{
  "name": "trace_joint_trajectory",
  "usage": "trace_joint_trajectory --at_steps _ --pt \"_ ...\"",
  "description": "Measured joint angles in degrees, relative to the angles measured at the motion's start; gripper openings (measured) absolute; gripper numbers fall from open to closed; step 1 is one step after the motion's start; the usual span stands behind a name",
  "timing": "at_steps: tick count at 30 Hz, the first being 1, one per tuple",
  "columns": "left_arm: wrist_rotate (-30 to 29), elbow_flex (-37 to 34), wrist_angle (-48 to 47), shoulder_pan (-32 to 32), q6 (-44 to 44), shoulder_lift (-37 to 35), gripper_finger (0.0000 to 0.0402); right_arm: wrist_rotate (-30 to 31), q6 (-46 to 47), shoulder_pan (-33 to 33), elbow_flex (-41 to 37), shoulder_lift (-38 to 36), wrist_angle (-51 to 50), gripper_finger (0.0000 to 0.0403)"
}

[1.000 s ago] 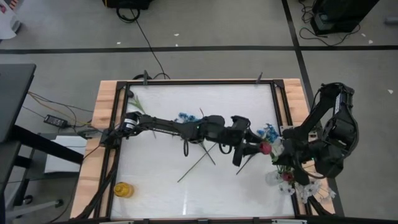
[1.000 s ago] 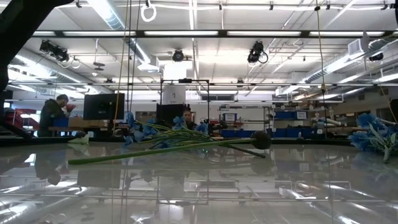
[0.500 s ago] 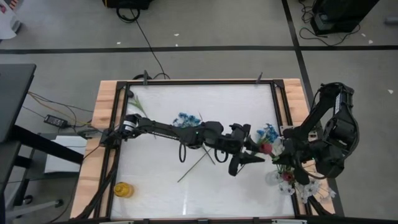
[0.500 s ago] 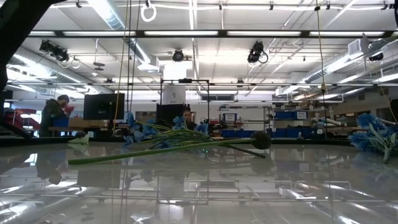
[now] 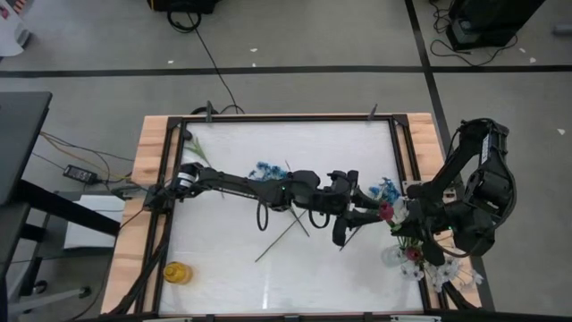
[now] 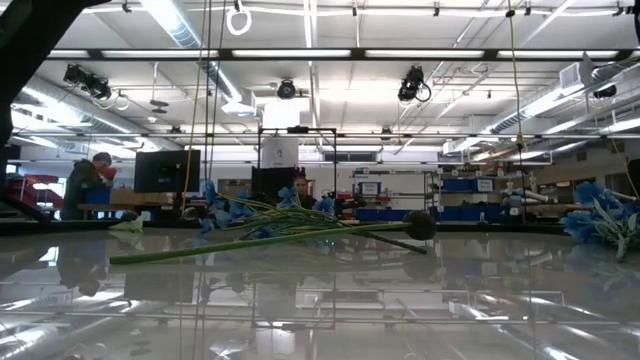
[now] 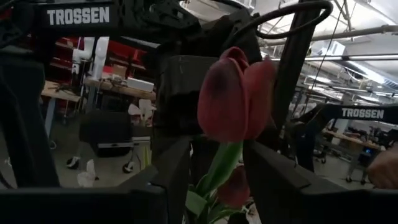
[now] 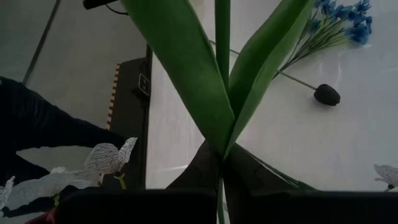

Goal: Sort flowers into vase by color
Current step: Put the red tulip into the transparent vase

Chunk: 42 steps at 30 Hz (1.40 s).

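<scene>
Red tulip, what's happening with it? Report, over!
Right end effector shut on red tulip stem. Left end effector straddles that stem under the bud, not clamped. Loose stems lie on table.

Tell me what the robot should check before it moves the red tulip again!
1. Left claw around the red tulip: ok. In the left wrist view the stem runs between its two fingers, just under the bud.
2. Left claw really pinching the stem: cannot tell.
3. Right claw holding on: ok. It is shut on a green stem with two long leaves.
4. Vase in sight: ok. The clear glass shows beside the right claw.
5. Flowers left to sort: not ok. A blue bunch, a blackish bud and loose stems lie on the table.
</scene>
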Motion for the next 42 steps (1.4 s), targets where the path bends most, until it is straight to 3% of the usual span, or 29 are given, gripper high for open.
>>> trace_joint_trajectory --at_steps 14,22,31,42 --pt "0.00 -0.02 -0.56 -0.62 0.06 0.02 0.0095 -4.72 2.59 -0.07 0.00 0.00 0.46 0.0055" --pt "0.02 -0.02 -0.48 -1.49 0.18 0.02 0.0080 -6.25 2.63 -0.06 0.00 0.00 2.00 0.0058" --pt "0.00 -0.02 -0.57 -1.64 0.19 0.02 0.0080 -8.54 4.94 -0.07 0.00 0.00 0.41 0.0014" --pt "-0.38 -0.02 -1.39 -1.61 0.19 0.02 0.0079 -8.21 2.23 1.32 -0.02 0.50 0.35 0.0012"
